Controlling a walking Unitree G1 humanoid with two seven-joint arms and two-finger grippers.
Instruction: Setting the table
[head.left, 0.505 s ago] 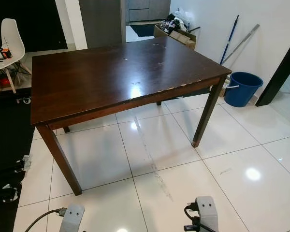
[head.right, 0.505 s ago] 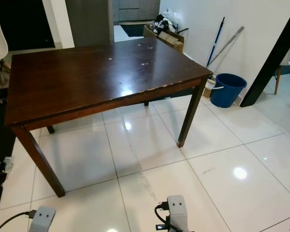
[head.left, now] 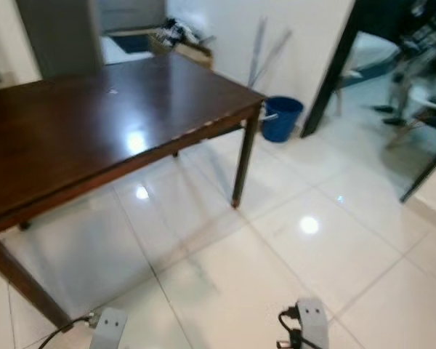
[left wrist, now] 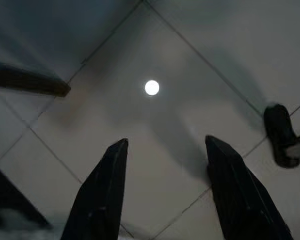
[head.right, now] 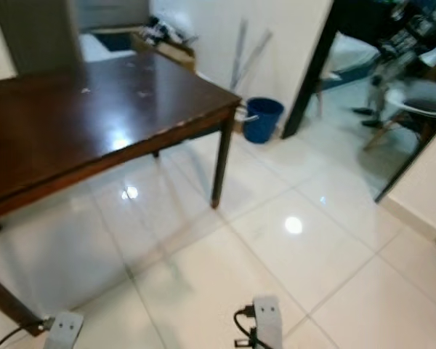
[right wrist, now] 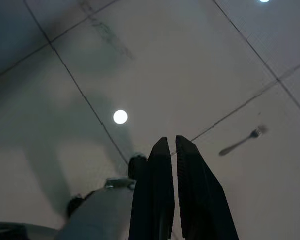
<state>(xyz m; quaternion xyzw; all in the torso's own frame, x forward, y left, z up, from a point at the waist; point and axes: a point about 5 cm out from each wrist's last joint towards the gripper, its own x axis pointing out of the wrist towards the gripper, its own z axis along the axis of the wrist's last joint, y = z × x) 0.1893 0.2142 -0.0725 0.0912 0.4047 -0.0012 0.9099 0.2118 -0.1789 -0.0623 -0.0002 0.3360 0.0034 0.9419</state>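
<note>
While the head views are a bit blurry, a big dark wooden table (head.left: pixel 94 123) stands at about ten o'clock on white floor tiles (head.left: pixel 334 240). A blue bucket (head.left: pixel 282 118) sits past its far corner, by the wall at one o'clock.

From the left wrist, the left gripper (left wrist: pixel 166 187) hangs over the tiles with its two fingers wide apart.

From the right wrist, the right gripper (right wrist: pixel 172 185) has its fingers almost together, holding nothing. A fork (right wrist: pixel 239 142) lies on the floor near it, at about three o'clock from the tips.
</note>
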